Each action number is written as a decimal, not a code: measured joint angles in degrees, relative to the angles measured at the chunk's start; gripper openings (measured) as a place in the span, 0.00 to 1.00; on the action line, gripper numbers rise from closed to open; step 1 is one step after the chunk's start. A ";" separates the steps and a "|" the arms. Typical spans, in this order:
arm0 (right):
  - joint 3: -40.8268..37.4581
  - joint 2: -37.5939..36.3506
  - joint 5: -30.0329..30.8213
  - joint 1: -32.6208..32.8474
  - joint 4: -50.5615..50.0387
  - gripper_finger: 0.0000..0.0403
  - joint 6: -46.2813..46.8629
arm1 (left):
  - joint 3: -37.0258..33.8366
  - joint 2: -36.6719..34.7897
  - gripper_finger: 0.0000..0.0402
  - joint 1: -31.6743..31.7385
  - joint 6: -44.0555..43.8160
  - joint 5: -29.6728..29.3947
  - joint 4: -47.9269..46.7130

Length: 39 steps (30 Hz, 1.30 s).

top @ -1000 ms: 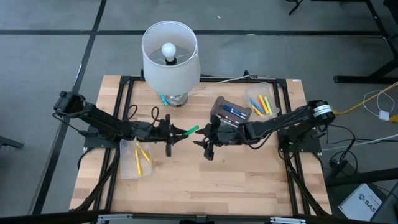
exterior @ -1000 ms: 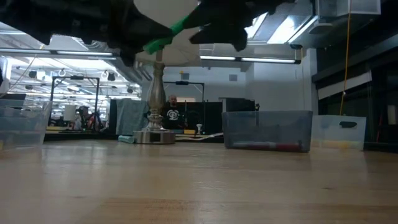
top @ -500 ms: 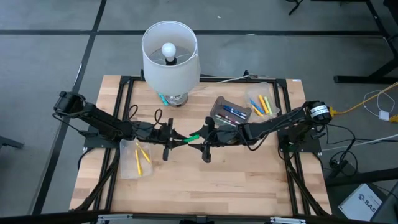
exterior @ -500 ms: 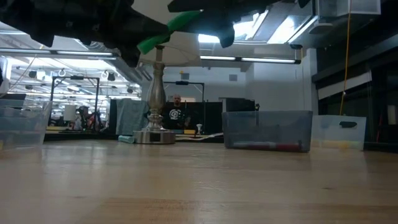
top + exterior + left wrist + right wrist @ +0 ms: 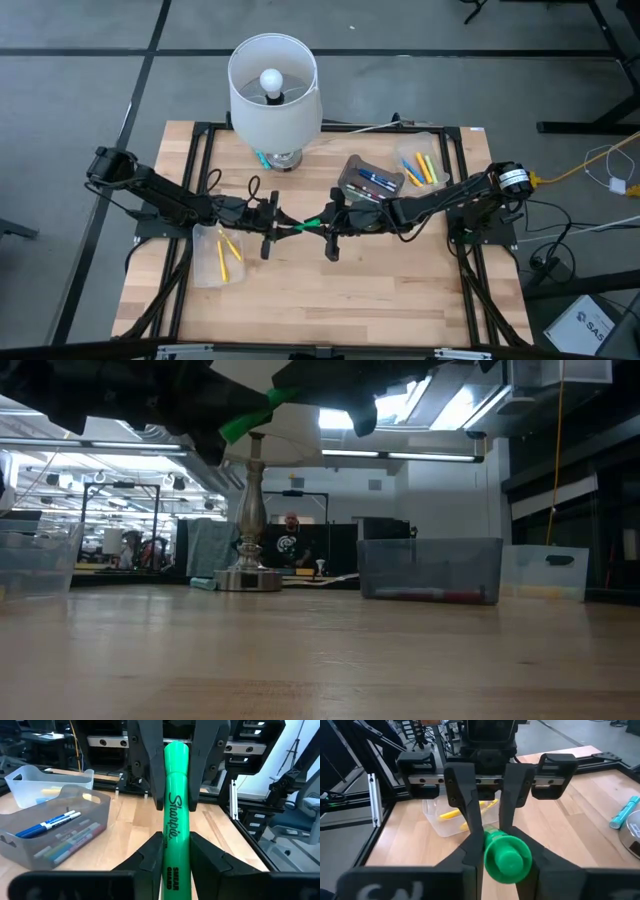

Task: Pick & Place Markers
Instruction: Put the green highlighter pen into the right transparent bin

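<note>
A green marker (image 5: 303, 224) hangs level above the middle of the table, spanning both grippers; it also shows in the low view as the green marker (image 5: 245, 418), high above the board. My left gripper (image 5: 275, 224) is shut on its left end and my right gripper (image 5: 328, 226) on its right end. Other markers lie in bins: yellow ones in a clear bin (image 5: 220, 255), blue ones in a grey bin (image 5: 370, 181), yellow and blue ones in a far bin (image 5: 421, 166). My left gripper pinches the marker's barrel end (image 5: 176, 862) between its two fingers (image 5: 150, 855), coming level from the table's left, fingers lying along the marker. The marker is lifted clear of the table. My right gripper pinches the marker's other end (image 5: 507, 857) between its two fingers (image 5: 470, 852), coming level from the table's right and facing the left gripper. The fingers run along the marker, which points straight back at the wrist camera.
A table lamp (image 5: 274, 85) with a white shade stands at the far middle, with a teal marker (image 5: 262, 158) by its base. Black frame rails (image 5: 195, 160) run along the table's sides. Bare wood lies toward the near edge (image 5: 320, 300).
My right gripper has gone toward the table's left, up to the marker's free end, and has shut on it. The marker, slanted toward the far right a second ago, now lies level between the two grippers.
</note>
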 joint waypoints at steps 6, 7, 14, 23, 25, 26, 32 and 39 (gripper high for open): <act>0.00 0.00 0.23 -0.02 -0.43 0.17 -0.15 | 0.01 0.00 0.26 0.07 -0.83 -0.70 0.00; 0.00 0.00 0.22 -0.02 -0.49 0.17 -0.14 | 0.01 0.00 0.27 0.12 -1.67 -0.80 -0.02; -0.02 0.00 0.20 0.00 -1.55 0.17 0.63 | 0.06 0.00 0.36 1.25 -4.35 1.60 -1.91; -0.02 0.00 0.12 -0.02 -11.35 0.17 7.78 | 0.06 0.00 0.50 2.03 -1.49 4.96 -2.32; -0.02 0.00 0.09 -0.02 -14.10 0.17 9.46 | 0.06 0.00 0.52 2.03 -0.49 4.96 -2.32; -0.02 0.00 0.09 -0.02 -15.63 0.17 10.44 | 0.06 0.00 0.53 2.03 -0.19 4.96 -2.45; 3.33 0.00 1.61 -0.89 -31.39 0.17 15.75 | 0.08 -0.02 0.53 2.01 0.26 4.94 -4.30; 11.62 0.00 10.14 -1.53 -52.74 0.17 19.99 | 0.06 -0.04 0.52 2.01 0.24 4.82 -7.05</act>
